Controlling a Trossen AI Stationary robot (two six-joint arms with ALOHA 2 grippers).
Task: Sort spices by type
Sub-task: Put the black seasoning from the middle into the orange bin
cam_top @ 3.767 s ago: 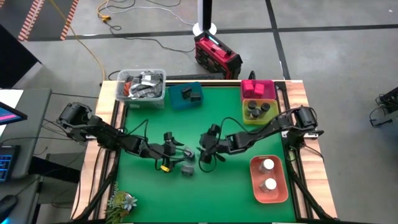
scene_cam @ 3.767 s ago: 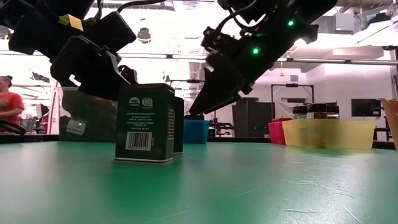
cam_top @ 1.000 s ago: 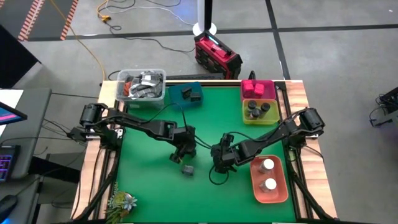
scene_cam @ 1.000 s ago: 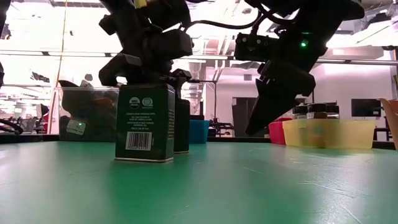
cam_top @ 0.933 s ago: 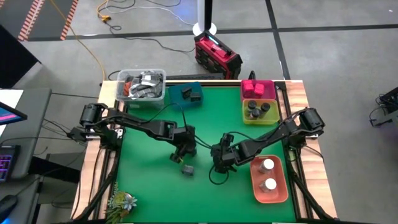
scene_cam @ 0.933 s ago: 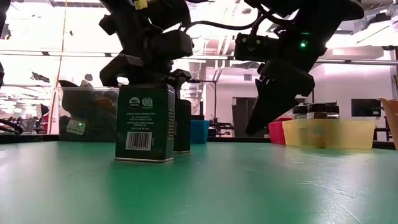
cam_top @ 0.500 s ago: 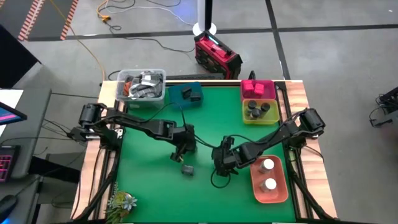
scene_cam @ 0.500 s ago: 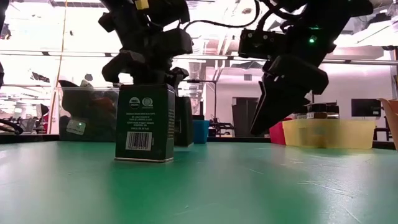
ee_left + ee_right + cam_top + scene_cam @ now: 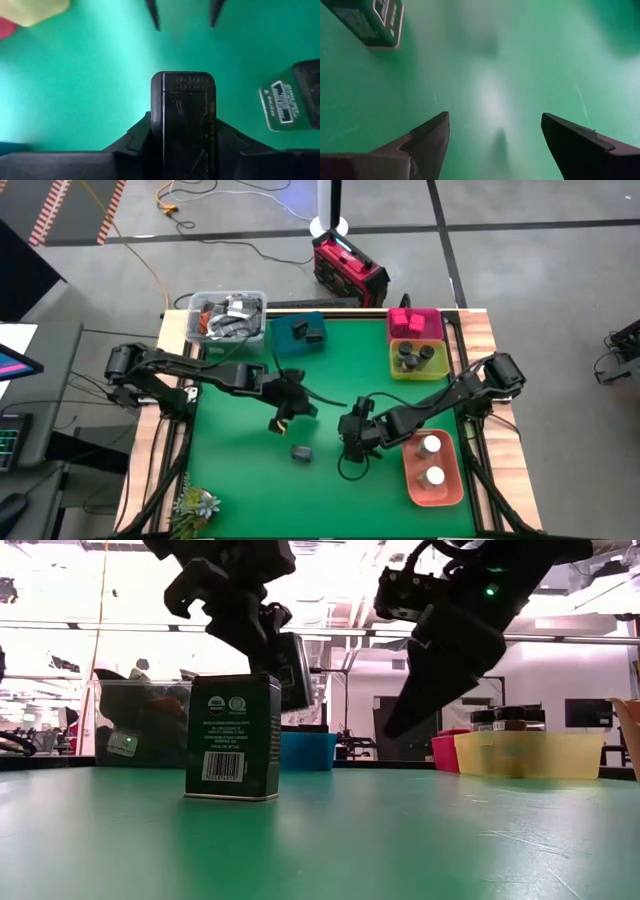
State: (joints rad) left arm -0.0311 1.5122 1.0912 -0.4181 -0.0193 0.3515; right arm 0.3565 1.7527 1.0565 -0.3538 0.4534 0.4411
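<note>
Four coloured plastic trays ring the far and right sides of your green table [image 9: 240, 480], each set out to take one type. The salmon tray [image 9: 410, 480] holds two white-capped jars, the yellow tray [image 9: 396, 365] the dark-lidded round jars, the pink tray [image 9: 432, 328] the magenta boxes, and the teal tray [image 9: 285, 340] already carries a dark tin. That last one is probably where your load belongs.

Your left gripper [image 9: 283, 411] is clenched on a dark grey rectangular tin [image 9: 183, 120], lifted clear of the mat and gripped by its narrow sides so it hangs steady for carrying. A second dark tin [image 9: 233, 737] stands upright on the mat, just beside and below it, waiting its turn. Your right gripper [image 9: 492, 135] hovers near table centre, fingers spread and empty, out of the way.
</note>
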